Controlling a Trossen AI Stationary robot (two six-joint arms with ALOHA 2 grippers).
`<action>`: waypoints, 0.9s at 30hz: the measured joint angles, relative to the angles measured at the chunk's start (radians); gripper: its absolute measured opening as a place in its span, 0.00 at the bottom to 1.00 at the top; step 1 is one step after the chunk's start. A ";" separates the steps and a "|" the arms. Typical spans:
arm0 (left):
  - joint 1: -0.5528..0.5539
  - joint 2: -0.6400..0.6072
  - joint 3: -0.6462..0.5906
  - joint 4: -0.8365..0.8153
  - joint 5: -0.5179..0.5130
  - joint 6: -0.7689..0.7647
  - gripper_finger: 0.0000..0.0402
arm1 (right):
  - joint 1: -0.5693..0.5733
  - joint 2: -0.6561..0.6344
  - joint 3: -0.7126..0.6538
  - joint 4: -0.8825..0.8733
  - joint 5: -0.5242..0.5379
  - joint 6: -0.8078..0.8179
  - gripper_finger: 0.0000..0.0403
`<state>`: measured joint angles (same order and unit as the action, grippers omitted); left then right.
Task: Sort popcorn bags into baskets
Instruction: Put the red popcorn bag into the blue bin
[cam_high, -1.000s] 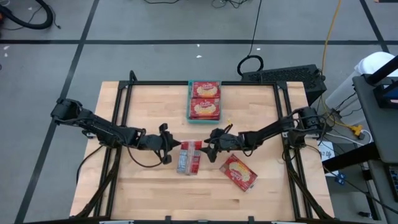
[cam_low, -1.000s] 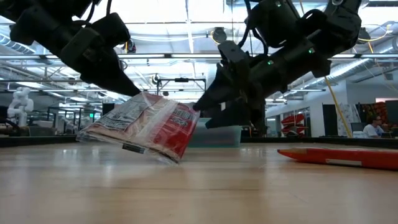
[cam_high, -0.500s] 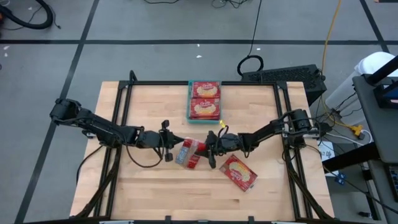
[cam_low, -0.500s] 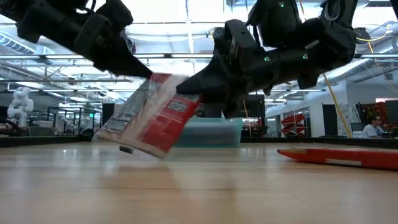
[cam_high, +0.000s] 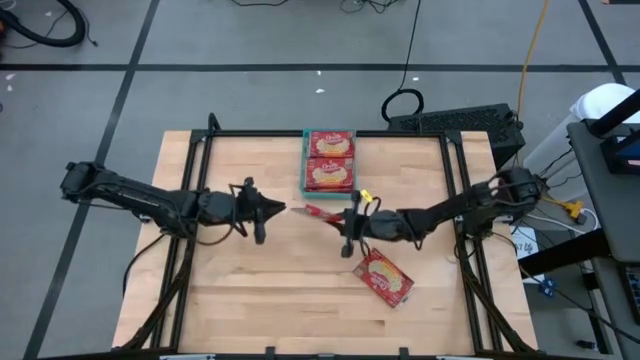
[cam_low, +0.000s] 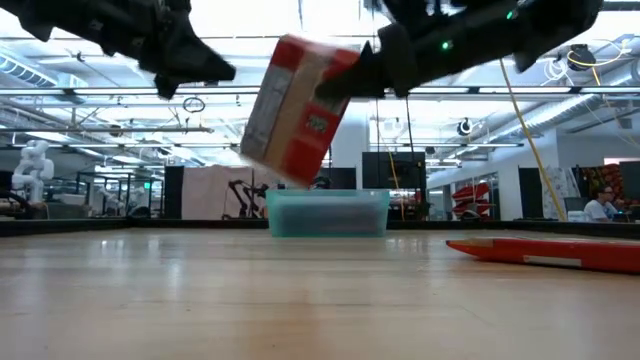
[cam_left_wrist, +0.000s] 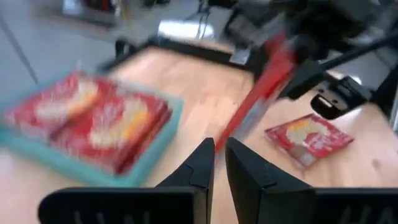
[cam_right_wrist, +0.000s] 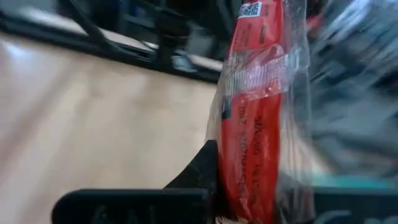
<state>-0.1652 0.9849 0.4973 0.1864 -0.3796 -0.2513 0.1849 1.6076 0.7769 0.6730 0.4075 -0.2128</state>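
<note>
Your right gripper (cam_high: 340, 218) is clamped on a popcorn bag (cam_low: 293, 110) held edge-on, high above the table, short of the tray (cam_high: 302, 186). The left gripper (cam_high: 281, 209) seems nearly closed, empty. That thin grip could slip, dropping the bag outside.

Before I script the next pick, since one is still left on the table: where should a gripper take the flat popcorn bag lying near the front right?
Probably at a short end edge of the loose bag, coming from above. It lies flat and angled on the table, so a low, edge-on pinch seems best. Its surroundings are bare.
</note>
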 joint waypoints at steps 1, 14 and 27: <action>0.003 -0.006 0.000 -0.028 0.001 -0.055 0.11 | 0.015 -0.002 0.000 0.014 0.059 -0.071 0.03; -0.050 0.051 -0.001 -0.124 -0.050 -0.267 0.12 | 0.092 0.079 0.000 0.146 0.319 -0.666 0.03; 0.037 0.057 -0.157 0.277 -0.059 -0.425 0.12 | 0.041 0.171 0.000 0.320 0.331 -1.313 0.04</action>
<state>-0.1282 1.0416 0.3400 0.4637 -0.4383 -0.6763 0.2262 1.7784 0.7767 0.9928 0.7383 -1.5258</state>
